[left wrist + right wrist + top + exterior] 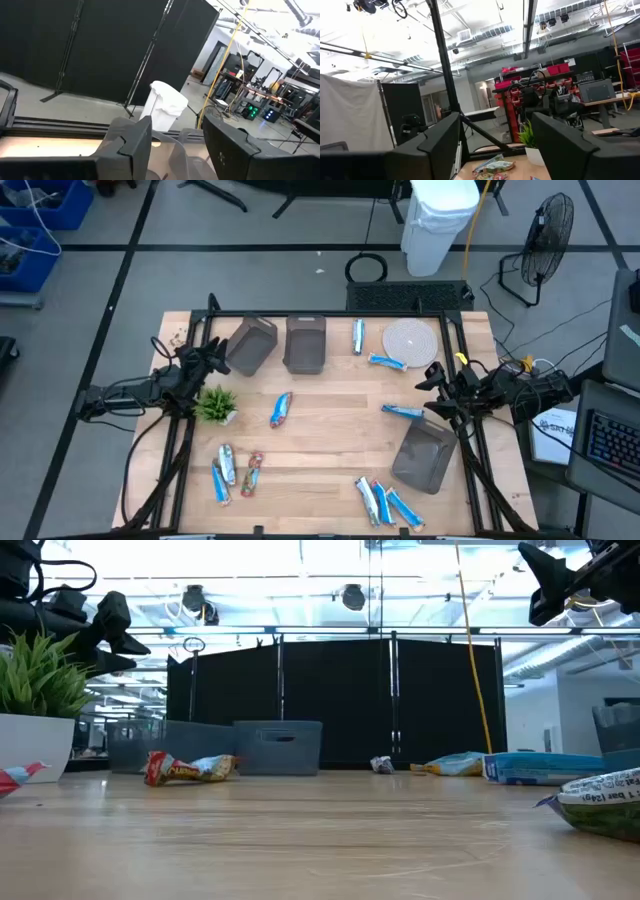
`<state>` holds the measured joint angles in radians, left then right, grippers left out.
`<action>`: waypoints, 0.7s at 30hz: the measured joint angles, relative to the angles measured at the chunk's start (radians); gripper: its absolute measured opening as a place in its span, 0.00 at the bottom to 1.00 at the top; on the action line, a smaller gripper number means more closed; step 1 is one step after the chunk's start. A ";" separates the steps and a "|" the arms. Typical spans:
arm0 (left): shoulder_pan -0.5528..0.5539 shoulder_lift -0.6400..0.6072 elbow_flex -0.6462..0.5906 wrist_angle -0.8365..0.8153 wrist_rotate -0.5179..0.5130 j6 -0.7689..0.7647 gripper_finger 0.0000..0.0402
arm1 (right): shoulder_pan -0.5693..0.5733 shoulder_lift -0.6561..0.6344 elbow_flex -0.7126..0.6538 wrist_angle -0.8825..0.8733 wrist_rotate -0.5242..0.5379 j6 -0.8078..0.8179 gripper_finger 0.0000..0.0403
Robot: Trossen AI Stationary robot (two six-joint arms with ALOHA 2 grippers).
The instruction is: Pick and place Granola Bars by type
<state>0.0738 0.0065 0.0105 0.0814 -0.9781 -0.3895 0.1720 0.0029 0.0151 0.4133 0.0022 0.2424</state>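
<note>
Several granola bars in blue-and-white wrappers lie flat about the wooden table: one point(358, 335) near the far edge, one point(281, 408) at the middle, a group point(380, 502) at the near right, and others point(227, 468) at the near left. A bar with red point(190, 768) shows in the low view. My left gripper point(215, 360) hangs open above the table's left side, by the bins. My right gripper point(435, 380) hangs open above the right side. Nothing is between either pair of fingers point(130, 145) point(435, 145).
Two grey bins point(250, 345) point(305, 343) stand at the far left of the table, and a third point(425, 455) at the near right. A white round disc point(410, 340) lies at the far right. A small green plant point(215, 405) stands on the left.
</note>
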 joint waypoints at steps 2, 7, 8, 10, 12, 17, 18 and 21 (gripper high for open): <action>0.000 0.000 0.000 0.000 0.000 0.000 0.45 | 0.000 0.000 0.000 0.000 0.000 0.000 0.59; 0.000 0.000 0.000 0.000 0.000 0.000 0.45 | 0.000 0.000 0.000 0.000 0.000 0.000 0.59; 0.000 0.000 0.000 0.000 0.000 0.000 0.45 | 0.000 0.000 0.000 0.000 0.000 0.000 0.59; 0.000 0.000 0.000 0.000 0.000 0.000 0.45 | 0.000 0.000 0.000 0.000 0.000 0.000 0.59; 0.000 0.000 0.000 0.000 0.000 0.000 0.45 | 0.000 0.000 0.000 0.000 0.000 0.000 0.59; 0.000 0.000 0.000 0.000 0.000 0.000 0.45 | 0.000 0.000 0.000 0.020 -0.004 0.008 0.59; 0.000 0.000 0.000 0.000 0.000 0.000 0.45 | 0.000 0.000 0.000 0.029 -0.005 0.008 0.59; 0.000 0.000 0.000 0.000 0.000 0.000 0.45 | 0.000 0.000 0.006 0.050 -0.004 0.008 0.59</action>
<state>0.0737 0.0064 0.0105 0.0815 -0.9782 -0.3895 0.1719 0.0030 0.0208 0.4631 -0.0019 0.2504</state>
